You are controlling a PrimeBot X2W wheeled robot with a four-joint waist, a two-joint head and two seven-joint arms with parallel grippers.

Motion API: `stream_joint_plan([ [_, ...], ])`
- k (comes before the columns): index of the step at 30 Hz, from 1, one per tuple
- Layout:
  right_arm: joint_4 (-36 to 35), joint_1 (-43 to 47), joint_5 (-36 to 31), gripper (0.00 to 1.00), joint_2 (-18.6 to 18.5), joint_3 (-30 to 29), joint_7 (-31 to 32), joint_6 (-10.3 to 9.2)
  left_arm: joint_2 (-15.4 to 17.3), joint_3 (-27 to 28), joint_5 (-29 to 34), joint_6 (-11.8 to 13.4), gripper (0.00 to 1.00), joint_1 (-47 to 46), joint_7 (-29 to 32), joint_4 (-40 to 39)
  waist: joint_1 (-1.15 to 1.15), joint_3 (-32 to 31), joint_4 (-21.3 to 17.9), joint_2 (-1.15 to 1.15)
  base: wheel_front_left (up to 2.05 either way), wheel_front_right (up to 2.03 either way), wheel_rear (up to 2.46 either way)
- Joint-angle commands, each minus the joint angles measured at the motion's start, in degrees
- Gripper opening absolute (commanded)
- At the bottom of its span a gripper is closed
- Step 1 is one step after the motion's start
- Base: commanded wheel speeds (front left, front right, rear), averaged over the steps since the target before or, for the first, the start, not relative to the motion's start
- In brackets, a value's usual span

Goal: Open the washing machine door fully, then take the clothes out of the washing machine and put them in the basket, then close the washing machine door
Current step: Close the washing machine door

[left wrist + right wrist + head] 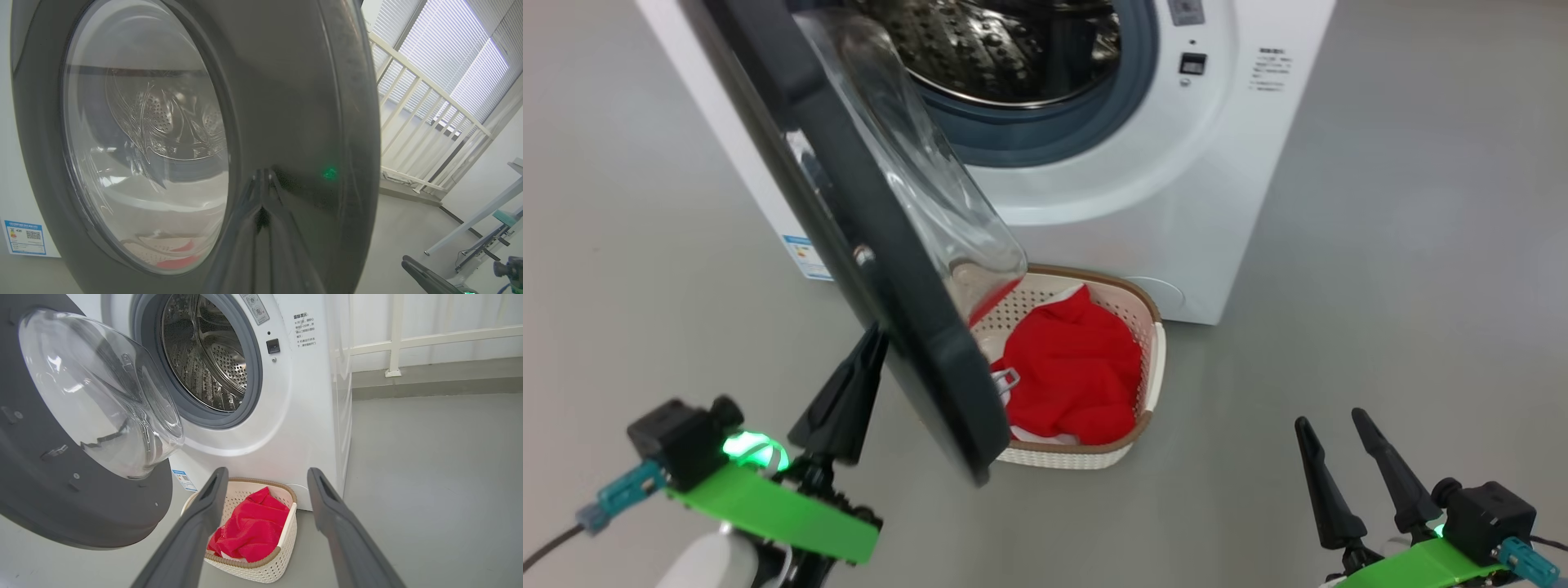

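Grey floor [1380, 286] carries the basket [1156, 367] of red clothes [1078, 367] before the washing machine [1201, 204]. Left jaws together, seemingly touching the partly open door [890, 310]; right jaws apart, empty

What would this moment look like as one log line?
washing machine door: part open | clothes: in basket | drum: looks empty | left tool: shut, at door's outer face | right tool: open, empty
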Motion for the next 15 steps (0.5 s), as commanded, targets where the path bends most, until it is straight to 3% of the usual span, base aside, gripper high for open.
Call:
stream_joint_plan([
  [1,-1.69,-2.29,0.14,1.0,-0.26,0.74,-0.37,0.37,0.3,1.21,1.32,-0.42,0.0,-4.52,-0.27,-0.88,0.0,1.68,-2.14,0.0,0.0,0.0,0.0],
  [15,-2.47,-6.46,0.69,1.0,1.35,-0.78,-0.37,0.37,-3.93,1.22,5.43,-0.42,0.0,-17.54,-0.27,5.77,0.0,8.56,-9.95,0.0,0.0,0.0,0.0],
])
